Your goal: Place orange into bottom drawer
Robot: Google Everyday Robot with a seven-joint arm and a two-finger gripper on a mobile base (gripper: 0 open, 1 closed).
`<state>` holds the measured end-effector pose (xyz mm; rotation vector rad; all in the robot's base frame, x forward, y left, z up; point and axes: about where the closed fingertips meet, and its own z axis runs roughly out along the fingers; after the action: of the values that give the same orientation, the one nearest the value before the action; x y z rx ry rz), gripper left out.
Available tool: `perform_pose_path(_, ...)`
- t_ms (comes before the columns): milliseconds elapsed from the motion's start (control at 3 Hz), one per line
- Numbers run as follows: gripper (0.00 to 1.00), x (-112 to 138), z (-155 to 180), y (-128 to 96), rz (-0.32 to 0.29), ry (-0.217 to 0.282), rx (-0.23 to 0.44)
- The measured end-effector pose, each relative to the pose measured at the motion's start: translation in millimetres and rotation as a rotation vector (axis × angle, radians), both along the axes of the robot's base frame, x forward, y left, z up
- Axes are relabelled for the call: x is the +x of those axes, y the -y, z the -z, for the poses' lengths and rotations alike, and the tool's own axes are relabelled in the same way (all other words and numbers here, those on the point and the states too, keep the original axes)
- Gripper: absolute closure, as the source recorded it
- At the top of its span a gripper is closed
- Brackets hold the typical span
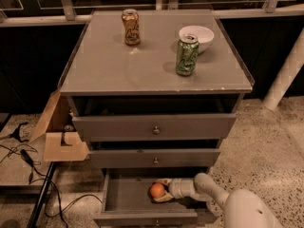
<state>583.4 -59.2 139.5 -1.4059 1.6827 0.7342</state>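
- Cabinet top [104, 75], grey, flat: orange-brown can [130, 26] upright at back-L; green can [186, 54] upright at R, white bowl [202, 32] just behind it.
- Bottom drawer [123, 198] pulled out; orange [156, 190] in tray, about at centre.
- Gripper [160, 190] inside the drawer, fingers clasped round orange.
- Speckled floor [270, 137] carries the cabinet.
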Motion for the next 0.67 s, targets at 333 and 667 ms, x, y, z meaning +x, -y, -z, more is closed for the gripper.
perform_pose_path(333, 1.00, 0.4, 11.4, 3.6, 0.002, -0.011, -0.041)
perform_pose_path(667, 0.86, 0.4, 12.8, 4.0, 0.003, -0.013, -0.045)
